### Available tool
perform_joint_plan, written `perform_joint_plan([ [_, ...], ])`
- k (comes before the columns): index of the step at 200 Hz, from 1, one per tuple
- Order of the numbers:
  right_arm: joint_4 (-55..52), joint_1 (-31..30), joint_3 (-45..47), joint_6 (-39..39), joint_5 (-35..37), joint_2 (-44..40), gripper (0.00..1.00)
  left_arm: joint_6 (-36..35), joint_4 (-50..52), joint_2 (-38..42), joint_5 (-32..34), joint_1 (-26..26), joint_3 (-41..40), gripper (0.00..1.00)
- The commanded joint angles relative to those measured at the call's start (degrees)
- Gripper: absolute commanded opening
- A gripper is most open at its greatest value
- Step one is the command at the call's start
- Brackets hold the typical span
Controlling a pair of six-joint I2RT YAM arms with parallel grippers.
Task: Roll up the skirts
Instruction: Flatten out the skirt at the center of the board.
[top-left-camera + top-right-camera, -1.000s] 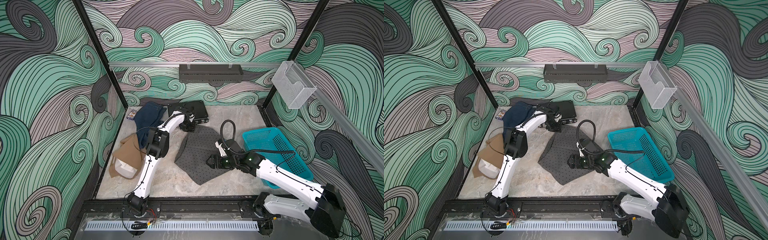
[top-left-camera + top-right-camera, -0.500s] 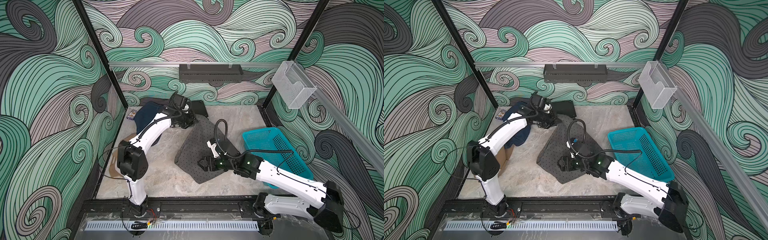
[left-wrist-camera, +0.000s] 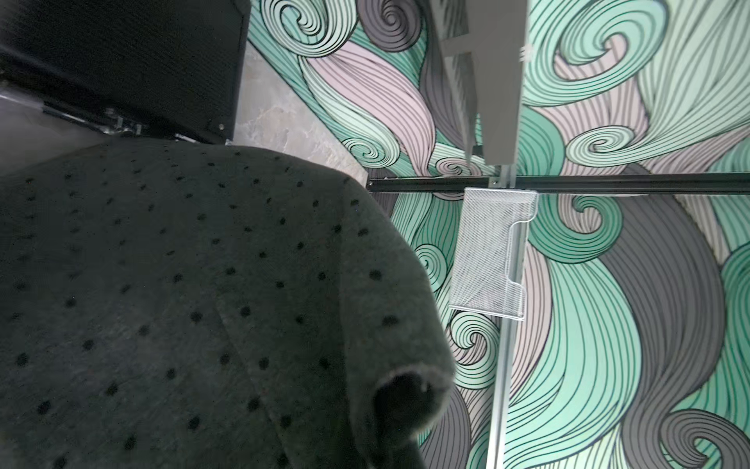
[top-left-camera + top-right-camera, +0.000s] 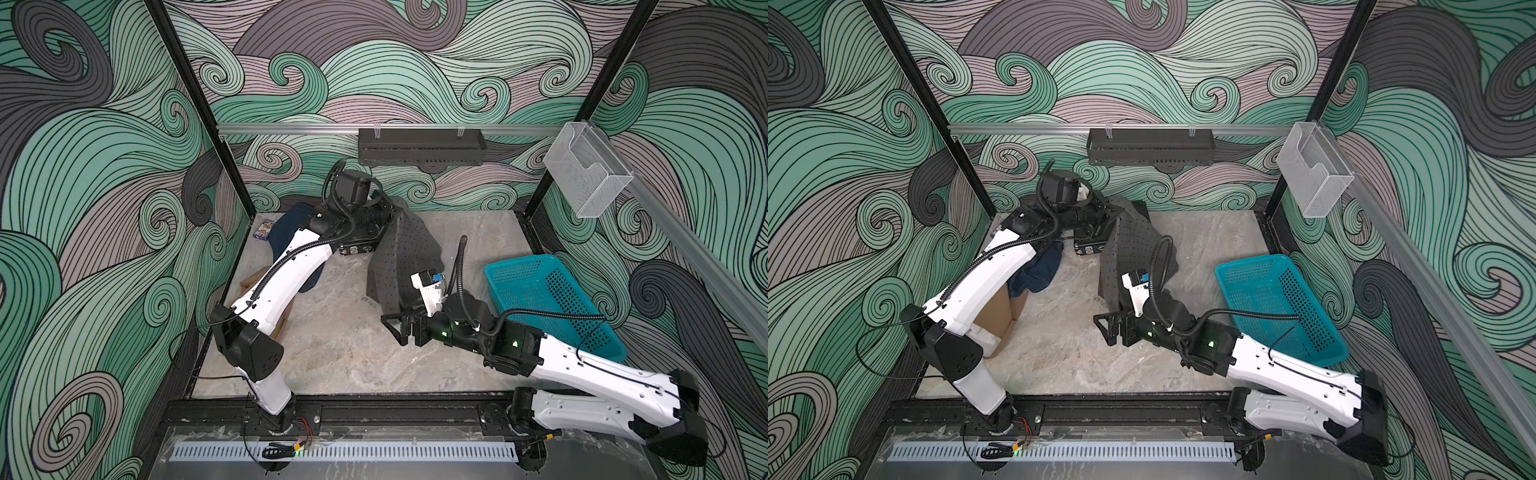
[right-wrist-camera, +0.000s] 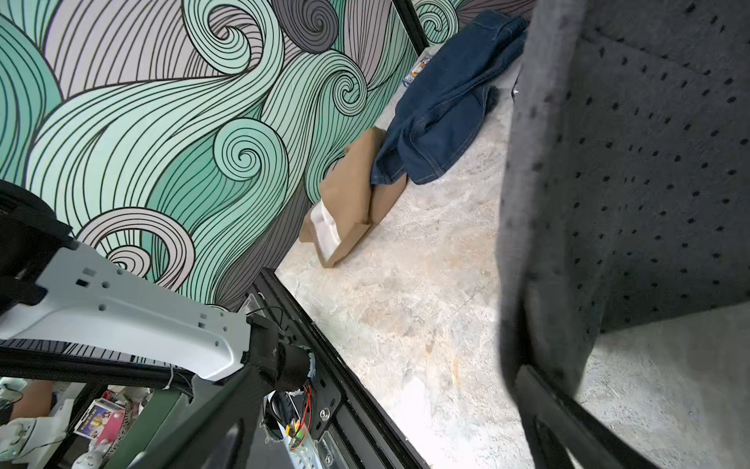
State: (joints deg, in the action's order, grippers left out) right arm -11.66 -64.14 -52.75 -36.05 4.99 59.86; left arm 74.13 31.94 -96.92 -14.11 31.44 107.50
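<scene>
Dotted grey skirt [image 4: 405,253] hangs from the left pincer [image 4: 381,211], which is clamped on its top edge; the right pincer [image 4: 405,329] gapes wide beside its lower hem.

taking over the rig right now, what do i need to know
Left gripper: shut on the dotted grey skirt, one edge lifted near the back wall, the rest draping to the table.
Right gripper: open, at that skirt's lower corner, apparently not gripping it.
Denim skirt and tan skirt: heaped by the wall on the robot's left, denim overlapping tan.
Done: no skirt rolled.
Left: probably spread and roll the grey one, then the other two.
</scene>
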Motion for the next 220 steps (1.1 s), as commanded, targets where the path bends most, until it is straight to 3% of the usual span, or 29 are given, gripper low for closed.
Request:
perform_joint_plan([
  [1,-3.36,-0.06,-3.22,2.65,6.76,1.96,0.98,1.57,-3.06,2.8,3.75,1.62,4.51,0.0],
  [23,-13.2,0.38,-5.77,2.68,19.67,3.26,0.98,0.78,-2.16,2.71,4.24,2.15,6.27,0.0],
  [38,-14.9,2.21,-5.21,3.87,22.43,2.0,0.98,0.58,-1.55,2.97,4.53,2.22,6.67,0.0],
  [72,-18.7,12.21,-4.08,7.42,12.88,-2.88,0.99,-1.14,-0.08,3.75,4.5,2.22,7.7,0.0],
  [98,-18.85,19.18,-4.05,14.82,-1.28,-3.89,0.99,-2.01,0.29,4.52,4.59,2.25,7.92,0.0],
  [133,-15.91,20.1,-3.89,19.35,-21.62,-3.18,0.99,-2.27,0.62,4.72,5.39,2.22,8.06,0.0],
  [152,-16.44,19.78,-3.68,19.21,-23.53,-1.32,0.99,-2.36,0.56,5.1,5.93,2.22,7.45,0.0],
  [192,-19.18,19.61,-6.55,16.81,-15.45,7.06,0.99,-1.7,-0.99,5.08,6.78,2.18,6.47,0.0],
  [220,-19.72,20.09,-10.11,18.86,-14.85,12.0,0.78,-1.87,-1.25,4.08,6.42,1.35,6.44,0.0],
])
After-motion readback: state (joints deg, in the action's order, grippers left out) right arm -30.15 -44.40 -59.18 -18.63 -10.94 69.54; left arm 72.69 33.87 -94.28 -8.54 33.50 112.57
